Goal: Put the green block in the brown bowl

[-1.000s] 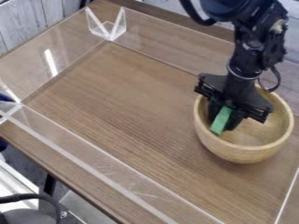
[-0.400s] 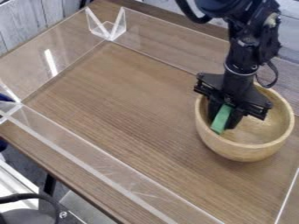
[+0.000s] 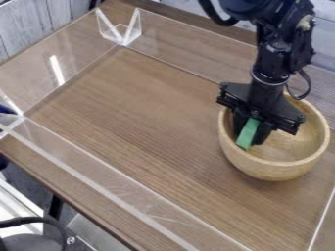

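Green block (image 3: 246,133) under the downward-pointing pincer (image 3: 254,120), inside bowl (image 3: 276,153).

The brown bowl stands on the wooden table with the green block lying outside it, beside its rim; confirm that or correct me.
The green block is inside the brown bowl, not outside it, as the camera view shows; the bowl does stand on the wooden table.

Counting one bowl (image 3: 291,162) on one table (image 3: 124,108), just one green block (image 3: 246,134) in there, and one robot arm (image 3: 277,54) with one gripper (image 3: 257,118) on the end of it, one of each right across the board!
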Available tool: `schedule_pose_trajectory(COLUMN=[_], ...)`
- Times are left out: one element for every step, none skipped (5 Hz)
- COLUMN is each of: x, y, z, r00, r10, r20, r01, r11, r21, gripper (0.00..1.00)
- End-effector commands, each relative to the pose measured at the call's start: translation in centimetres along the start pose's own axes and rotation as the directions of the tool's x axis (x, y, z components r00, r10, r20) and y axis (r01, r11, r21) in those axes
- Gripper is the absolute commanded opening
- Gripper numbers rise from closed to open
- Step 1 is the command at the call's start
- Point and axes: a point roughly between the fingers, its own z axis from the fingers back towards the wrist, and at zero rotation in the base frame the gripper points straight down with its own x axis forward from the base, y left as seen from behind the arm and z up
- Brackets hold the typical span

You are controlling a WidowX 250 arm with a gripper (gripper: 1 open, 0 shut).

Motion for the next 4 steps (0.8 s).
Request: schedule_pose_trajectory(x=[-1.17,-1.15,-0.90,-0.65], y=[0.85,0.97,1.06,1.17], z=[-2.57,-2.53,-2.37,-2.21], r00=[0.995,0.993,0.992,0.990], r10=[0.044,0.075,0.075,0.076], r20=[-0.091,-0.087,-0.103,-0.120], r01=[-0.042,-0.074,-0.072,-0.070], r11=[0.999,0.997,0.997,0.996], r21=[0.024,0.020,0.037,0.053], gripper=[0.00,0.00,0.00,0.00])
